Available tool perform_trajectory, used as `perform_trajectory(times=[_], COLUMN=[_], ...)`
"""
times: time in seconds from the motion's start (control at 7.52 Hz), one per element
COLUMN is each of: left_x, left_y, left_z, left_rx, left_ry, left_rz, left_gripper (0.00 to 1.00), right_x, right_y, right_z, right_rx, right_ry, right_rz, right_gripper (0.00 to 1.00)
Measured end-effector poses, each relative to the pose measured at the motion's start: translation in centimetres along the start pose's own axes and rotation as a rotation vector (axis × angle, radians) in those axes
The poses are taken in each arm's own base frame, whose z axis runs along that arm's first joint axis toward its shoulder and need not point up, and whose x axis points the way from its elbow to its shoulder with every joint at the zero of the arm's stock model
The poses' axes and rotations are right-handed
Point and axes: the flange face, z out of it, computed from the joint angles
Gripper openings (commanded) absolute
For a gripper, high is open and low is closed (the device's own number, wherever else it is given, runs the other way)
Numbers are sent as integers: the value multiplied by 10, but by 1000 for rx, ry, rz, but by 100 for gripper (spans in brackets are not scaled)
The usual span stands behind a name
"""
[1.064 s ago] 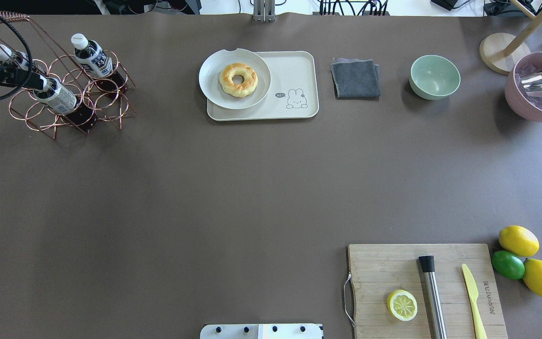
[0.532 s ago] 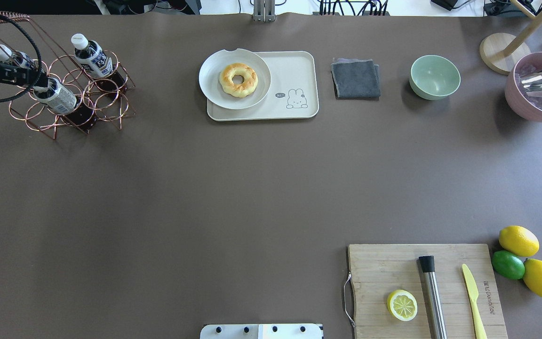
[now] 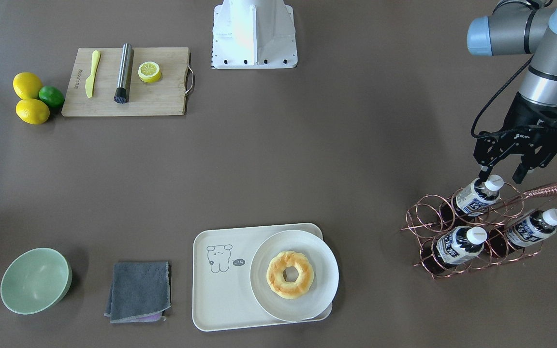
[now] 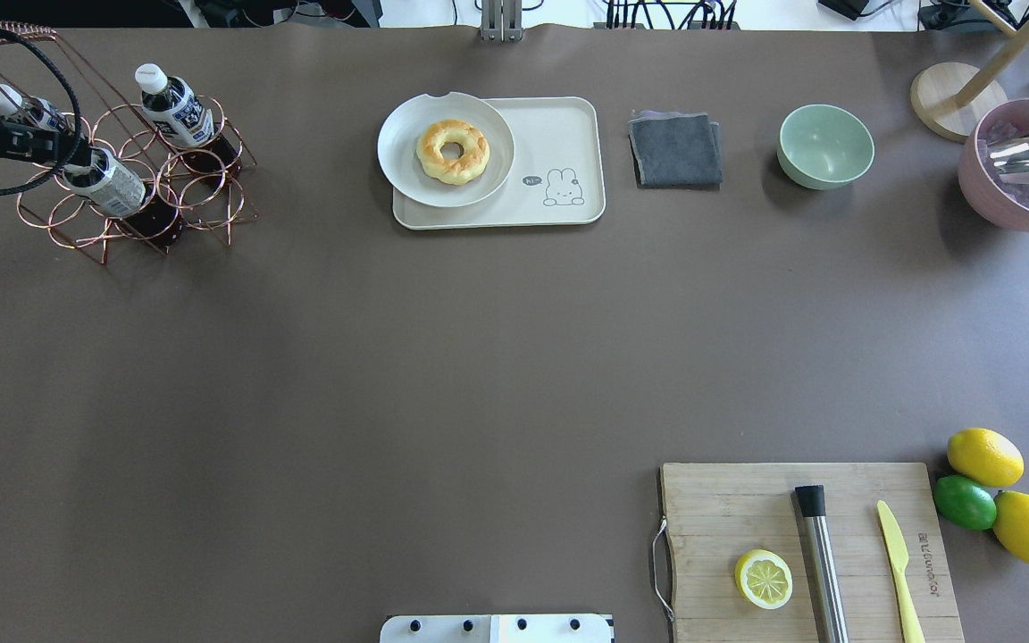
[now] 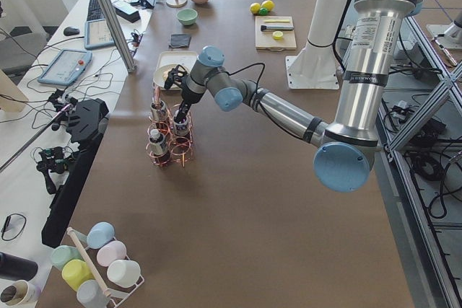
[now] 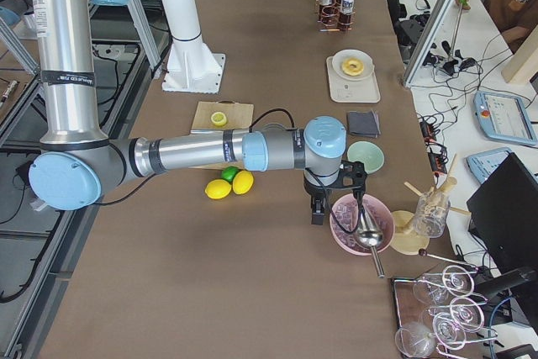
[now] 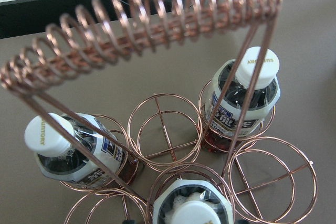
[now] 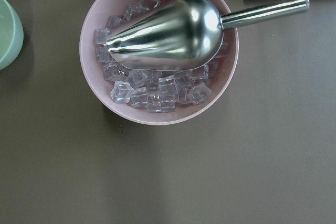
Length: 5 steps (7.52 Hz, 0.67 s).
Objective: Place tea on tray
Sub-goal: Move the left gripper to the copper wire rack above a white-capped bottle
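Since about a second ago the left gripper has crept a touch farther out over the rack. For the last half second it's been basically parked, and nothing on the table has budged.

Closest to my side, on the right, is the board with a lemon half, a steel rod and a yellow knife. Two lemons and a lime huddle together just off its right edge.

Everything else is along the far side. The rack is in the far-left corner with three bottles leaning in its rings. The tea I'm after is the one in the row nearest the robot. The left jaws are spread wide with its white cap between them, one finger right by the cap, and they aren't squeezing it. The other two bottles sit in the row beyond.

The tray is well apart from the rack, and the tea isn't on it yet. It carries a plate with a donut, and the plate hangs over the tray's left edge. Right of that come a grey cloth, a green bowl, and a pink bowl of ice with a scoop in it. The right gripper hangs by the pink bowl, and its jaws are wide open.
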Motion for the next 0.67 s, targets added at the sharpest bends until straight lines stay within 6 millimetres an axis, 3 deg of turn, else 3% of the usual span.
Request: perform_trajectory(times=[0.67], left_x=[4], left_y=[2], left_z=[4], left_rx=[-6], left_ry=[5], left_rz=[9], left_gripper=[56], right_x=[1], right_y=[1], right_z=[0], right_rx=[-1], right_ry=[0], right_rz=[-2], right_gripper=[100])
